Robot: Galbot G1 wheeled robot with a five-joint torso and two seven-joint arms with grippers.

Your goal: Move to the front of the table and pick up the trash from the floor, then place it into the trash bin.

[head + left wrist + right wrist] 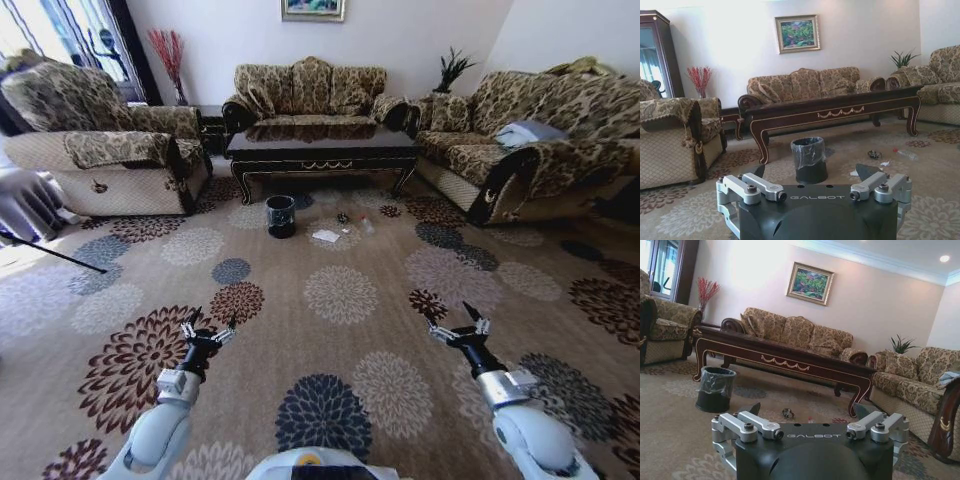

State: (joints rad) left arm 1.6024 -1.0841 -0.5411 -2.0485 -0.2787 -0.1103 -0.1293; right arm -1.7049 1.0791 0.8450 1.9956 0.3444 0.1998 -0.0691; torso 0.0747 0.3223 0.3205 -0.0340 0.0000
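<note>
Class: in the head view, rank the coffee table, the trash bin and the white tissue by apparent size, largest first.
1. The table, clearly largest.
2. The trash bin.
3. The white tissue, smallest; it lies flat on the floor, so its area may be understated.

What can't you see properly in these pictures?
- Inside the trash bin: every view looks at it from too low and far to see in.
- The trash: in the head view the pieces are too small to tell apart.
- Some of the trash: in the right wrist view, the right gripper body covers the floor where it lies.
- Under the table: too dark in shadow.
</note>
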